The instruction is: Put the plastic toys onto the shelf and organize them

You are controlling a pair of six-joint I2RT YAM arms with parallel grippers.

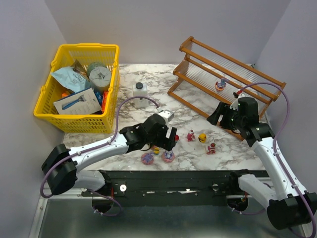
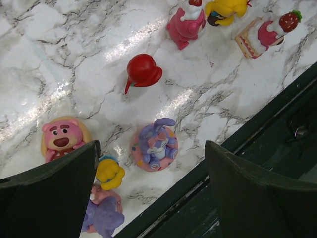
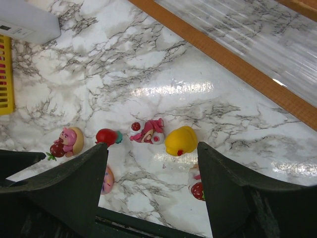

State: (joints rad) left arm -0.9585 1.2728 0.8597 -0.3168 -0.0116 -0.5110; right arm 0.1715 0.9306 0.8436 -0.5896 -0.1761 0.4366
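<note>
Hovering above the purple plastic bunny figurine on its round pink base (image 2: 154, 148) with the left pincer (image 2: 152, 144), spread wide and empty, seemingly lined up for a grasp within the toy cluster at the white marble desk's (image 1: 193, 109) near edge. Holding the right pincer (image 3: 152, 146) equally open and empty beside the slanted brown-railed, clear-panelled shelf (image 1: 237, 69), where one small figurine (image 1: 220, 84) already sits.

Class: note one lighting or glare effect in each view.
Top external: even light, sharp throughout. Left wrist: white glare streaks on the marble near the red toy. Right wrist: glare patch above the yellow toy; the shelf panel shines white.
</note>
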